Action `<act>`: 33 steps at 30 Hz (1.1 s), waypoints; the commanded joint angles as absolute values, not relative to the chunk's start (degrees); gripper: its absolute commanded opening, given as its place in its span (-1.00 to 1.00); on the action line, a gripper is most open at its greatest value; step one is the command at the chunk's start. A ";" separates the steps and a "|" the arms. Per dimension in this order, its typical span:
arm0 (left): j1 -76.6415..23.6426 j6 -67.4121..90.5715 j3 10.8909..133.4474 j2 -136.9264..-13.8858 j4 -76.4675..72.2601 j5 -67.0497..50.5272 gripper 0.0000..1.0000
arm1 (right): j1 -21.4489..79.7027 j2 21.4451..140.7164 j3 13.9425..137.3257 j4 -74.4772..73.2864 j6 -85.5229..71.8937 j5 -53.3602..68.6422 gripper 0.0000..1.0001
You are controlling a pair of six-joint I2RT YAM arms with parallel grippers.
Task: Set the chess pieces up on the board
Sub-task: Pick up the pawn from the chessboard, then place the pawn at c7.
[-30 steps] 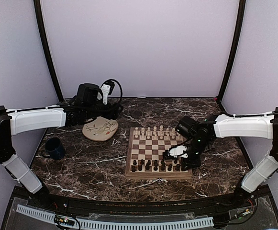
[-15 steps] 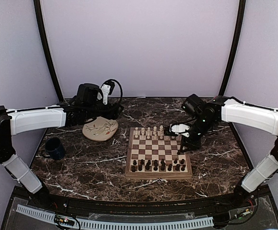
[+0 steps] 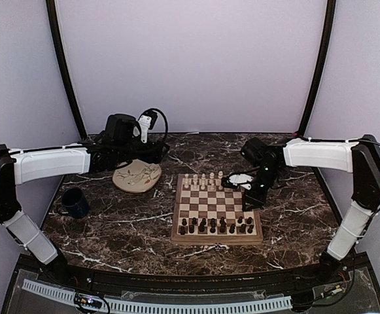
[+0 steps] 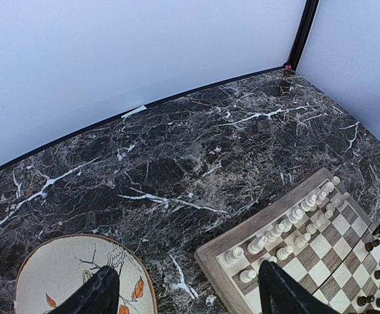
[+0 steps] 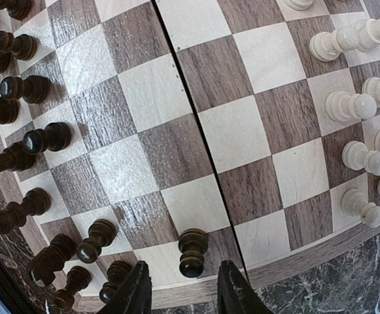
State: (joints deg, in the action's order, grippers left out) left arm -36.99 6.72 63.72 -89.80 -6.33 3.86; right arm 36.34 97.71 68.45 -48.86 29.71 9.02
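- The board (image 3: 206, 208) lies near the middle of the table (image 3: 124, 222), slightly toward the right edge.
- Pale pieces (image 3: 203, 178) line its far side and dark pieces (image 3: 212, 227) its near side, so you look nearly done.
- 1 dark pawn (image 5: 193, 252) stands apart by the board's right border, between your right hand's (image 5: 184, 276) spread fingers, with a gap on both sides.
- Your left hand (image 4: 186, 288) hangs open over the plate (image 4: 65, 275), toward the far-left corner.

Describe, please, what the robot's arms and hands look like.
The left arm and right arm each have long white shells between black joints. The left hand and right hand each carry two black, tapering fingers on a white-and-black body. A black cable loops beside the left wrist.
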 commanded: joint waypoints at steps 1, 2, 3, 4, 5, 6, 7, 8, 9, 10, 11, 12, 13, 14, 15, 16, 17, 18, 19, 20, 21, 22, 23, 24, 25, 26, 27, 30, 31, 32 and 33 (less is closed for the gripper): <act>-37.29 7.11 65.49 -89.00 -5.45 3.56 0.50 | 35.86 99.52 68.73 -46.64 28.51 8.61 -0.29; -37.35 7.12 65.52 -89.01 -5.45 3.53 0.50 | 35.91 99.84 68.77 -46.62 28.49 8.61 -0.30; -37.35 7.09 65.56 -88.97 -5.45 3.53 0.50 | 35.87 100.13 68.81 -46.59 28.49 8.81 -0.32; -37.35 7.09 65.50 -88.97 -5.41 3.52 0.50 | 35.87 100.45 68.88 -46.52 28.41 8.97 -0.35; -37.35 7.07 65.55 -89.01 -5.42 3.52 0.50 | 35.86 100.60 68.95 -46.56 28.55 9.21 -0.40; -37.31 7.10 65.55 -88.98 -5.45 3.57 0.50 | 35.86 100.82 68.99 -46.58 28.52 9.37 -0.45; -37.35 7.10 65.51 -89.02 -5.43 3.58 0.50 | 35.89 100.88 69.07 -46.69 28.58 9.48 -0.52; -37.34 7.11 65.54 -88.98 -5.45 3.56 0.50 | 35.86 101.05 69.27 -46.87 28.63 9.66 -0.63; -37.35 7.12 65.56 -88.98 -5.45 3.49 0.50 | 35.84 101.09 69.45 -47.04 28.74 9.97 -0.70; -37.35 7.11 65.57 -89.08 -5.43 3.51 0.50 | 35.85 101.09 69.63 -47.21 28.88 10.32 -0.77; -37.29 7.12 65.57 -89.06 -5.40 3.46 0.50 | 35.84 101.03 69.96 -47.34 28.91 10.67 -0.81; -37.38 7.12 65.52 -89.07 -5.44 3.51 0.50 | 35.86 100.95 70.22 -47.46 28.79 11.02 -0.84; -37.40 7.20 65.54 -89.11 -5.45 3.45 0.50 | 35.87 100.90 70.57 -47.57 28.60 11.74 -0.86; -37.39 7.15 65.56 -89.20 -5.45 3.43 0.50 | 35.86 100.82 71.03 -47.82 28.55 12.41 -0.87; -37.44 7.15 65.57 -89.16 -5.42 3.41 0.50 | 35.86 100.80 71.42 -48.15 28.53 13.35 -0.87; -37.43 7.20 65.57 -89.21 -5.45 3.43 0.50 | 35.93 100.66 71.87 -48.69 28.96 14.78 -0.87; -37.44 7.20 65.57 -89.29 -5.42 3.43 0.50 | 36.08 100.47 72.23 -49.15 29.29 16.20 -0.87; -37.44 7.21 65.57 -89.30 -5.45 3.43 0.50 | 36.23 100.32 72.51 -49.33 29.30 17.20 -0.87; -37.44 7.21 65.57 -89.25 -5.39 3.41 0.50 | 36.49 100.21 72.65 -49.43 29.39 17.76 -0.87; -37.44 7.21 65.57 -89.29 -5.37 3.36 0.50 | 36.82 100.22 72.80 -49.66 29.62 18.17 -0.87; -37.43 7.19 65.59 -89.32 -5.36 3.30 0.50 | 37.22 100.34 72.93 -49.96 29.82 18.39 -0.86; -37.41 7.17 65.65 -89.38 -5.36 3.26 0.50 | 37.63 100.55 72.95 -50.18 29.92 18.51 -0.86; -37.44 7.20 65.63 -89.46 -5.30 3.25 0.50 | 38.11 100.67 72.90 -50.40 30.15 18.79 -0.86; -37.42 7.18 65.65 -89.46 -5.28 3.21 0.50 | 38.66 100.81 72.80 -50.62 30.34 19.07 -0.86; -37.44 7.20 65.73 -89.43 -5.27 3.15 0.50 | 39.20 101.01 72.66 -50.82 30.67 19.34 -0.86; -37.44 7.21 65.74 -89.45 -5.19 3.16 0.50 | 39.85 101.11 72.46 -50.99 30.93 19.42 -0.85; -37.44 7.21 65.74 -89.45 -5.19 3.16 0.50 | 40.42 101.23 72.28 -51.21 31.20 19.50 -0.85; -37.43 7.19 65.82 -89.47 -5.10 3.25 0.50 | 42.33 101.46 71.63 -51.58 31.99 18.87 -0.85; -37.42 7.18 65.78 -89.44 -5.08 3.13 0.50 | 42.66 101.46 71.49 -51.68 32.12 18.77 -0.85; -37.48 7.20 65.82 -89.50 -5.09 3.15 0.50 | 42.97 101.52 71.42 -51.64 32.04 18.72 -0.85; -37.52 7.21 65.81 -89.55 -5.10 3.16 0.50 | 43.13 101.65 71.37 -51.67 32.08 18.68 -0.84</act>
